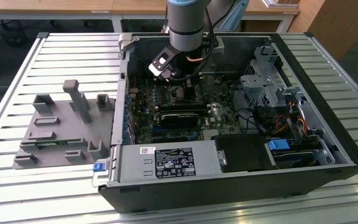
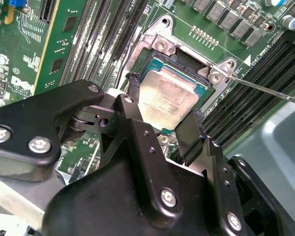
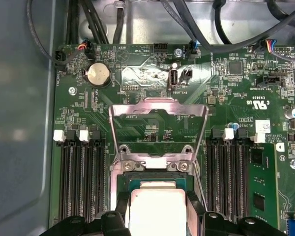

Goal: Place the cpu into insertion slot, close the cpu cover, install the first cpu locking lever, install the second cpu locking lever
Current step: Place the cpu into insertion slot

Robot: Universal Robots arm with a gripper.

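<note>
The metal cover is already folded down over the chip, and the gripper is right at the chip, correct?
Not quite. The cover is open, swung up off the socket; the first wrist view shows green board through its window. The gripper is indeed right at the chip.

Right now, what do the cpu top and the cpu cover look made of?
cpu: likely a metal lid; matte silvery-tan with a dull sheen and a green board rim. cpu cover: thin sheet metal, probably steel; bright silver and reflective, standing open.

A pale slatted metal table (image 1: 73, 56), with wooden desks (image 1: 54, 5) and a wooden panel (image 1: 337, 28) behind it
</note>
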